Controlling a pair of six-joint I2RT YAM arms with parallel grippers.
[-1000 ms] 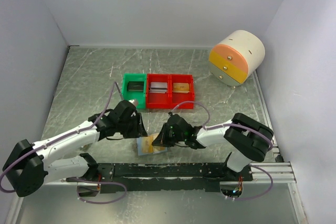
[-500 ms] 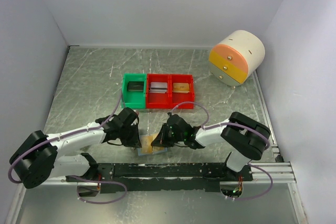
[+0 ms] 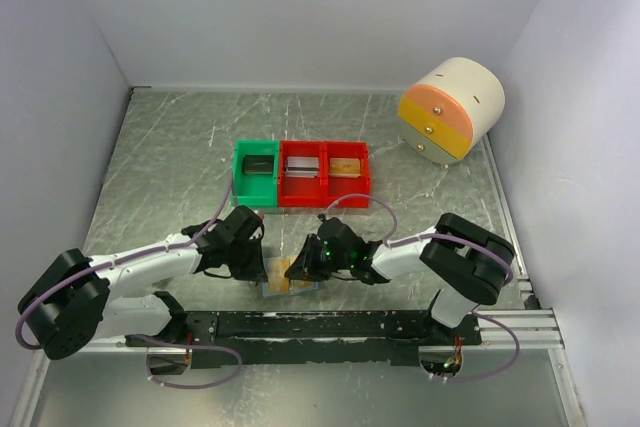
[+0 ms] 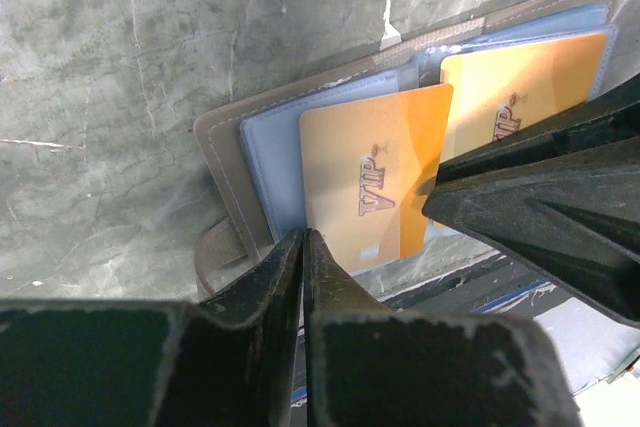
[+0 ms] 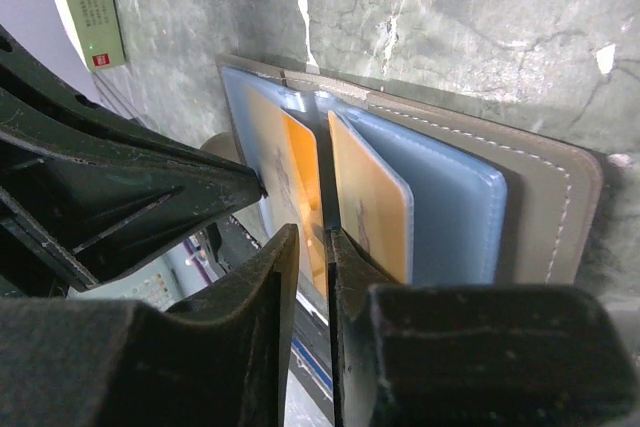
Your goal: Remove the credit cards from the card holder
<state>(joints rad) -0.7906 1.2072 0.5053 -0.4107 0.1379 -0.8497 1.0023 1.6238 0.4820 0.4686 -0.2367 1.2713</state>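
Observation:
The card holder [image 4: 222, 152] lies open on the table near its front edge, grey with pale blue pockets [image 3: 290, 281]. Two orange credit cards show in it. The left card [image 4: 375, 177] sticks partly out of its pocket toward the spine, and the other card [image 4: 520, 77] sits in the right panel. My left gripper [image 4: 303, 237] is shut on the near edge of the holder's left panel, right at that card's corner. My right gripper [image 5: 313, 237] stands at the spine with its jaws a little apart around the exposed strip of the left card [image 5: 300, 177].
A green bin [image 3: 256, 169] and two red bins [image 3: 303, 172] [image 3: 347, 169] stand in a row behind the holder. A round drawer unit [image 3: 450, 109] sits at the back right. A small pale box [image 5: 88, 2] lies beyond the holder. The black rail [image 3: 330, 325] runs along the front.
My left gripper moved in to the holder's near edge and closed on it. My right gripper's jaws, shut before, have parted slightly.

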